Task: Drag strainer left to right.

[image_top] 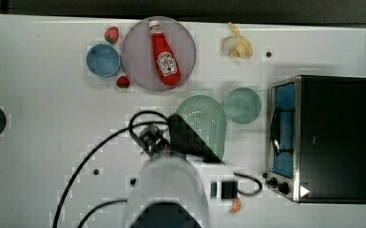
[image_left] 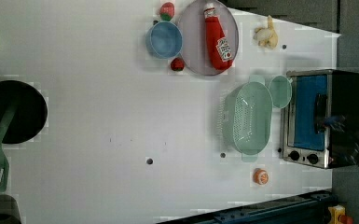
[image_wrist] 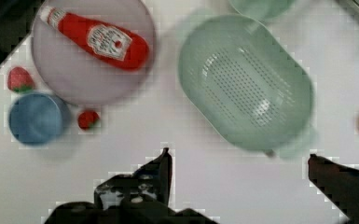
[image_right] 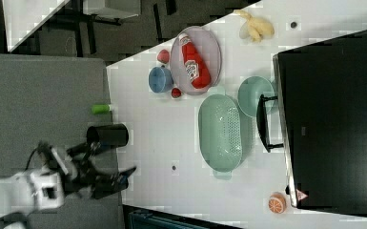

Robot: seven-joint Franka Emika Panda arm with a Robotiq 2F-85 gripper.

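Observation:
The strainer [image_top: 204, 118] is a pale mint-green oval colander with rows of holes in its base. It stands upright on the white table next to a smaller teal bowl [image_top: 242, 105]. It also shows as the strainer [image_left: 249, 119], the strainer [image_right: 221, 131] and the strainer [image_wrist: 245, 81]. In the top view my arm [image_top: 171, 185] covers the strainer's lower left part. My gripper [image_wrist: 239, 155] hangs open above the table, its fingers wide apart with nothing between them. The strainer's near handle lies just beyond the fingertips, and the gripper is clear of it.
A toaster oven [image_top: 323, 137] stands at the top view's right, close to the teal bowl. A grey plate [image_top: 138, 52] carries a ketchup bottle [image_top: 165, 54], with a blue bowl [image_top: 103, 60] and strawberries beside it. A banana [image_top: 237, 45], an orange slice [image_top: 236, 205] and a black pan [image_left: 11, 112] also lie about.

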